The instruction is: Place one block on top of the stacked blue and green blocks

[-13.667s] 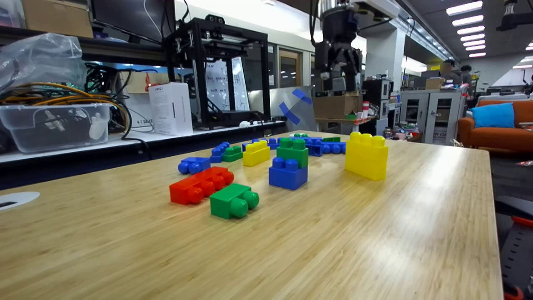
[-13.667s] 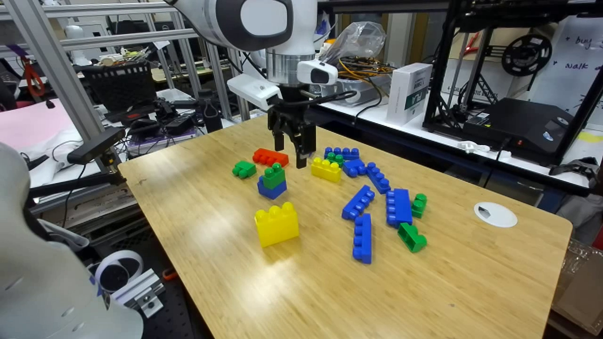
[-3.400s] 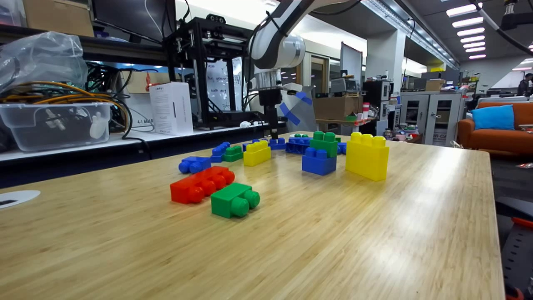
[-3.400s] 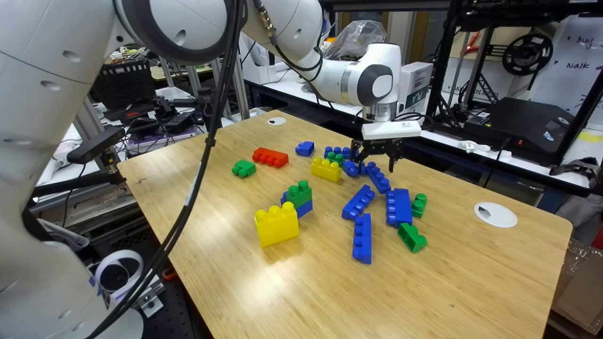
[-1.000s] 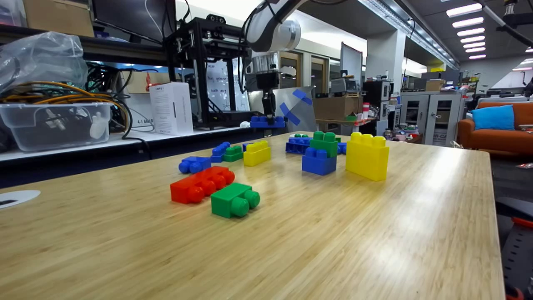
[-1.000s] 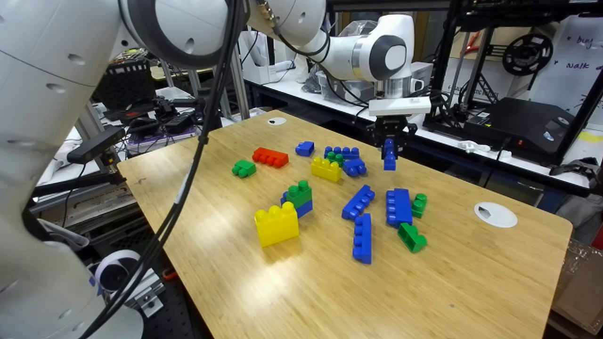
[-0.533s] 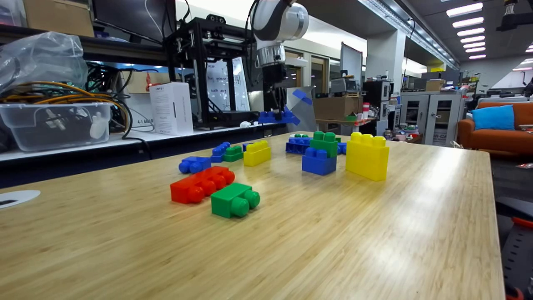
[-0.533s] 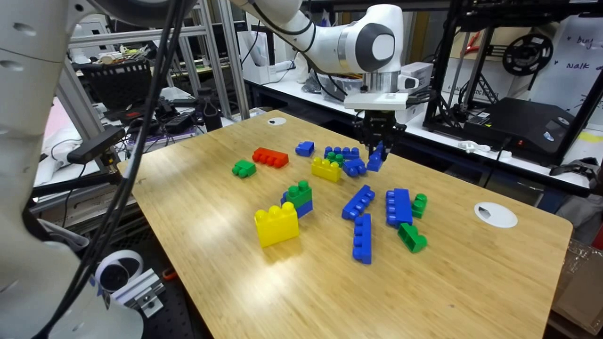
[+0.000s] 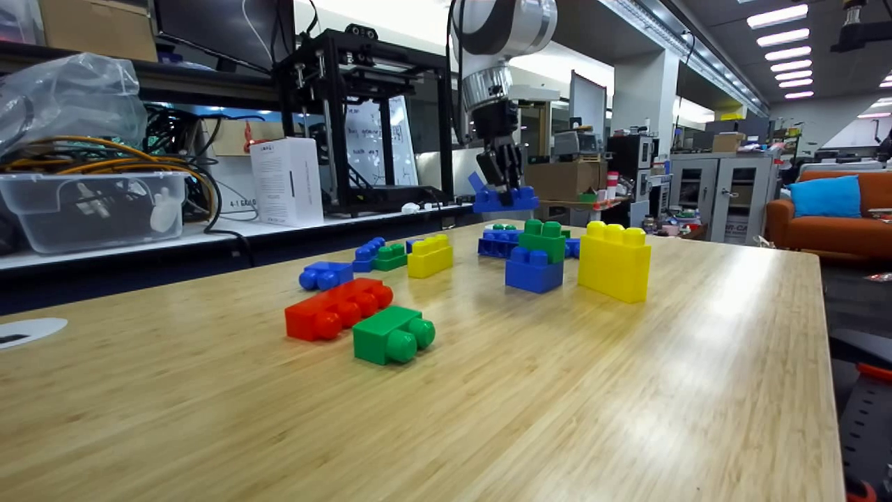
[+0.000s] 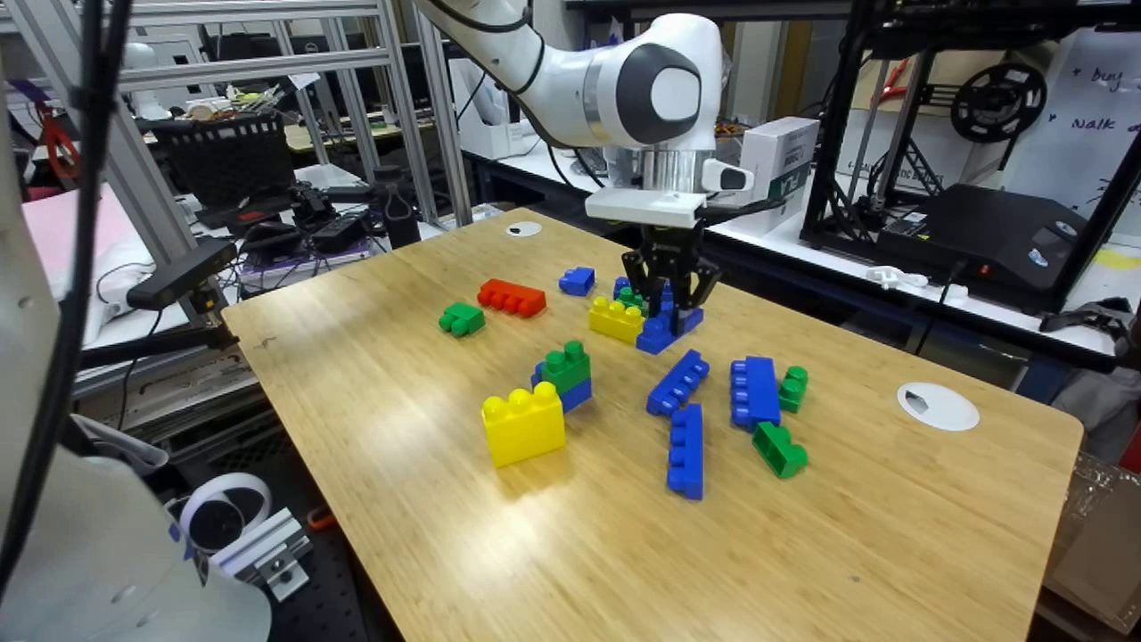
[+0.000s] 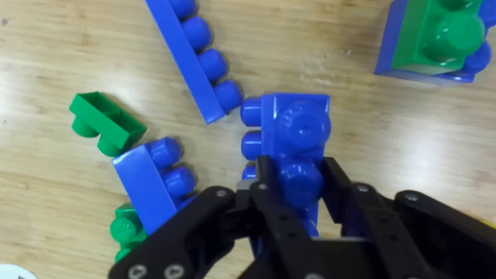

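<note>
I saw the gripper (image 11: pixel 297 162) pinch a blue brick (image 11: pixel 304 124) above the table (image 10: pixel 847 535), its length aimed past the stack (image 11: pixel 436 40), which stood near the big yellow block (image 10: pixel 523 428), up and right in the wrist view, likely a sideways carry toward the stack

In an exterior view, below centre, the stack (image 10: pixel 567 374) is partly hidden behind a block (image 10: pixel 524 428); to the stack's upper right, a brick (image 10: pixel 654 339) is held in the gripper (image 10: pixel 668 321).

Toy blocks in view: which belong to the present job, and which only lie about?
Job: blue block held in the fingers; blue and green stack.
Lying about: red block; tall yellow block; low yellow block; loose green blocks; other blue blocks.
</note>
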